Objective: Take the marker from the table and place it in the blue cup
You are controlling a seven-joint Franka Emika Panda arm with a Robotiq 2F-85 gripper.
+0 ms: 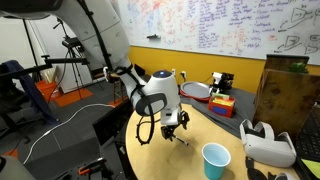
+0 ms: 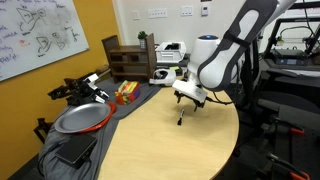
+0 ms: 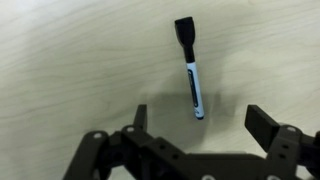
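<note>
One marker (image 3: pixel 191 70) is in play, lying flat on the table (image 3: pixel 60 60). In the wrist view its black cap points away from your claw (image 3: pixel 200 121) and its white barrel runs back toward you. The claw is spread wide and holds nothing: the jaws sit either side of the barrel's near tip with clear gaps, touching neither the marker nor the wood. In both exterior views the claw (image 1: pixel 176 120) (image 2: pixel 190 97) hangs low over the tabletop, with the marker (image 1: pixel 182 138) (image 2: pixel 181 121) showing as a small dark stick right beneath it. The blue cup (image 1: pixel 215 160) stands upright, mouth up, near the table edge and well apart from the marker. A white headset (image 1: pixel 268 145) sits just beside the cup. In an exterior view a round metal pan (image 2: pixel 80 120) rests at the table's far side.
</note>
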